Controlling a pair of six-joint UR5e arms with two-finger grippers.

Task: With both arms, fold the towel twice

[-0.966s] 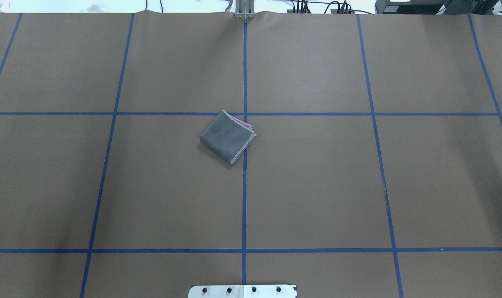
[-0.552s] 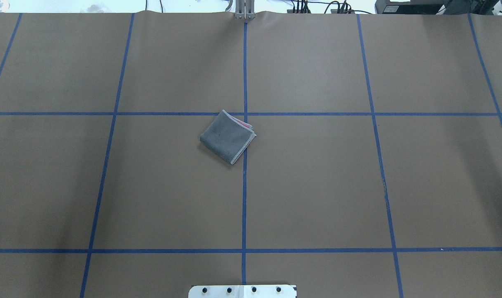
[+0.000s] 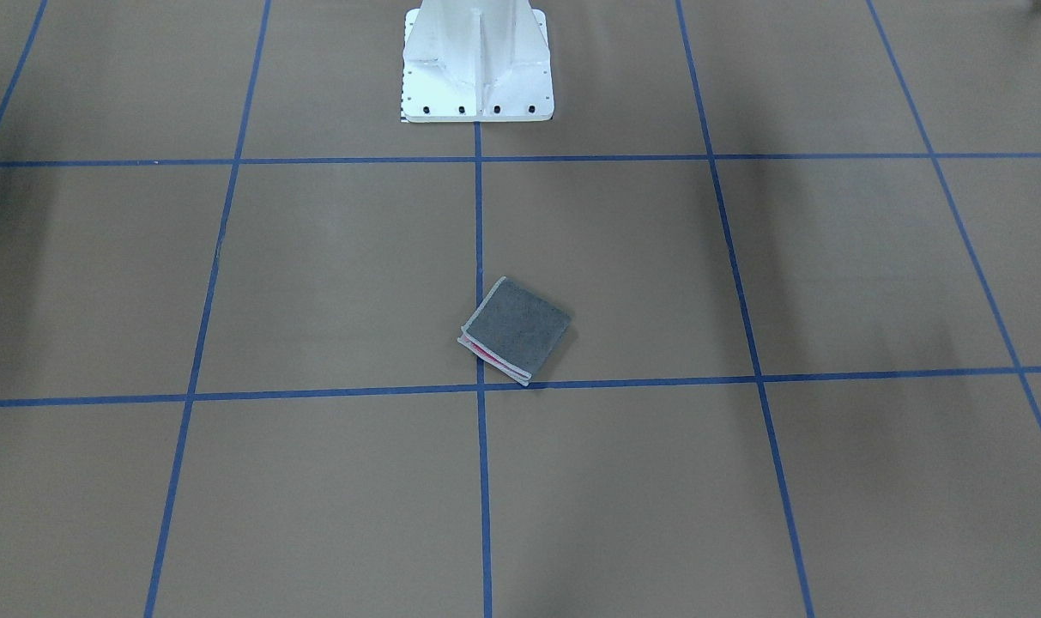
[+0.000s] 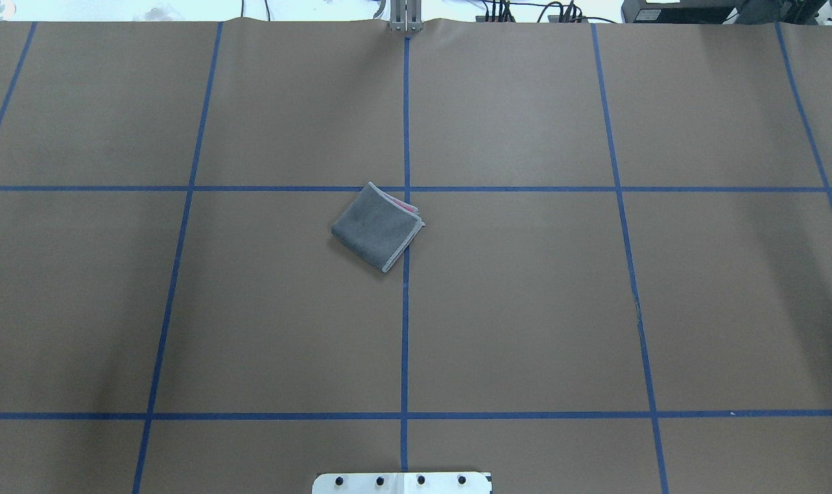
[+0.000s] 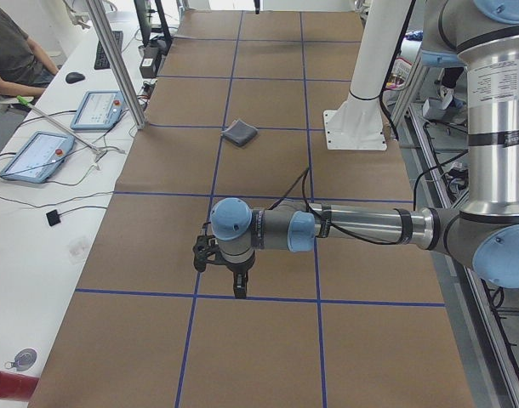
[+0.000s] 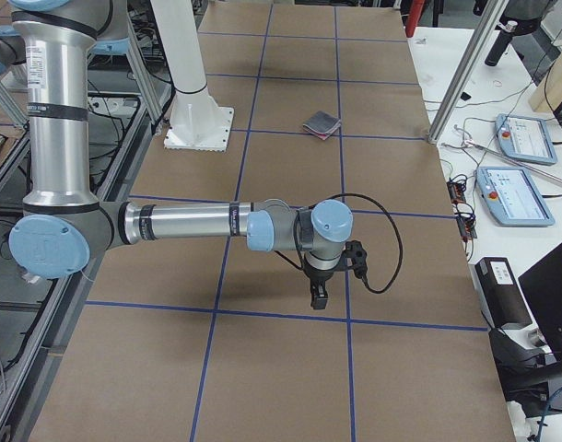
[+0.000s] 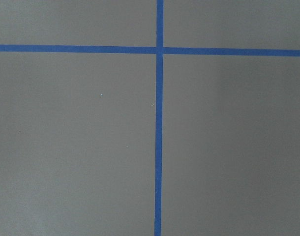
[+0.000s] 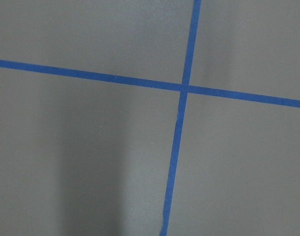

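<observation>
The towel (image 4: 376, 226) lies folded into a small square near the table's middle, dark grey face up, with a pink strip showing at its far edge (image 3: 516, 329) (image 5: 240, 133) (image 6: 321, 123). Nothing touches it. My left gripper (image 5: 239, 291) hangs over the brown paper far to the towel's left, fingers pointing down. My right gripper (image 6: 319, 299) hangs the same way far to the towel's right. Both show only in the side views, so I cannot tell whether they are open or shut. The wrist views hold only brown paper and blue tape lines.
The white pedestal base (image 3: 477, 69) (image 4: 402, 482) stands at the robot's edge of the table. Blue tape lines (image 4: 405, 309) grid the brown paper. Tablets (image 5: 38, 153) (image 6: 513, 195), cables and a seated person (image 5: 13, 51) are on the white benches along the table's far side.
</observation>
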